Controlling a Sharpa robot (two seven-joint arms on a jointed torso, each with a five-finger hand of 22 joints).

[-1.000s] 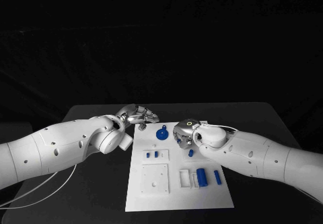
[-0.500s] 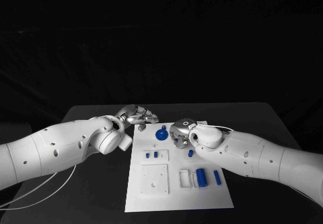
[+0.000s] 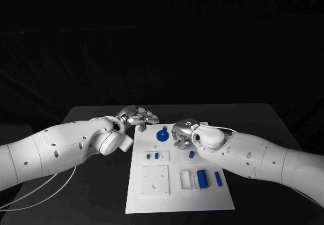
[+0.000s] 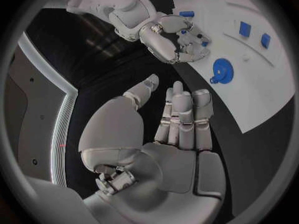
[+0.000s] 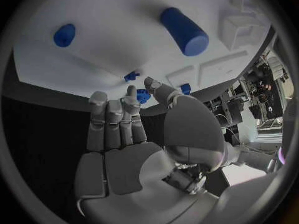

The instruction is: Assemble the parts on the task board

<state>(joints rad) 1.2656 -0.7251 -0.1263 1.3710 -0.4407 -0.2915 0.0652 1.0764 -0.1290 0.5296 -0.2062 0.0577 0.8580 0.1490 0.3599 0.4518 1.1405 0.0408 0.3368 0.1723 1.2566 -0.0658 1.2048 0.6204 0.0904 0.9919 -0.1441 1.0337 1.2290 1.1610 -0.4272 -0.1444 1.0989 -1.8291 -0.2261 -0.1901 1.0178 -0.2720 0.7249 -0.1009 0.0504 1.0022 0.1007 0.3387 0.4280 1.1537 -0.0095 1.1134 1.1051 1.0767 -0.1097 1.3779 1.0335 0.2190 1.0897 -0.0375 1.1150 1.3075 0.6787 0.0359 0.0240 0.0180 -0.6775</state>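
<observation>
- Two silver many-fingered hands work at the far end of the flat white task board (image 3: 177, 187) on the black table (image 3: 94, 187).
- Left hand (image 3: 138, 116): at the board's far left corner, fingers extended side by side with the thumb apart, holding nothing.
- Right hand (image 3: 182, 133): over the board's far middle, fingers bent downward toward the board; whether they grip anything I cannot tell.
- Round blue disc part with a small tab (image 3: 162, 134): lies on the board just beside the right hand's fingers (image 4: 187, 47), between the two hands.
- Small blue part (image 3: 191, 153): near the right wrist.
- Large blue cylinder (image 3: 202, 178) and slimmer blue rod (image 3: 217, 178): lie side by side toward the board's near right.
- Two small blue blocks (image 3: 152, 154): left of centre.
</observation>
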